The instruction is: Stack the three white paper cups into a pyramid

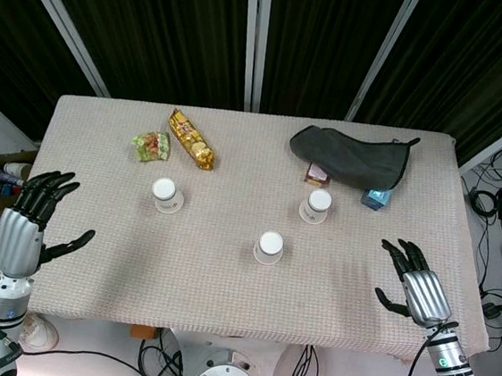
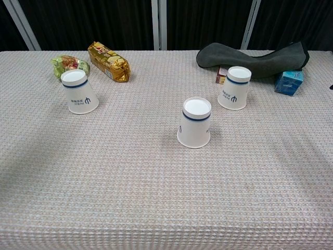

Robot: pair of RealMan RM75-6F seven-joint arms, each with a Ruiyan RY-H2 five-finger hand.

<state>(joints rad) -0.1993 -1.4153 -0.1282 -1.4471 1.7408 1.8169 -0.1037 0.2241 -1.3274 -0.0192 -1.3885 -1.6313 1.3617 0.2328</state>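
Now my left hand [image 1: 34, 219] hovers off the table's [image 1: 134, 274] near-left edge, fingers spread and grasping nothing; my right hand [image 1: 416, 286] hovers open above the near right. Between them, well apart, stand three inverted cups: left cup [image 2: 79, 92], middle cup [image 2: 195, 123] nearest, right cup [image 2: 234, 87] beside the dark cloth [image 2: 255, 57]. Snack packets [image 2: 106, 61] lie far left.

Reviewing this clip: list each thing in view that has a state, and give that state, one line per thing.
left cup: upside down, standing alone on the table
middle cup: upside down, alone, nearest the robot
right cup: upside down, alone, unstacked
left hand: open, fingers apart, holding nothing
right hand: open, fingers apart, holding nothing
dark cloth: lying crumpled, partly over a small box
gold snack packet: lying flat
green snack packet: lying flat
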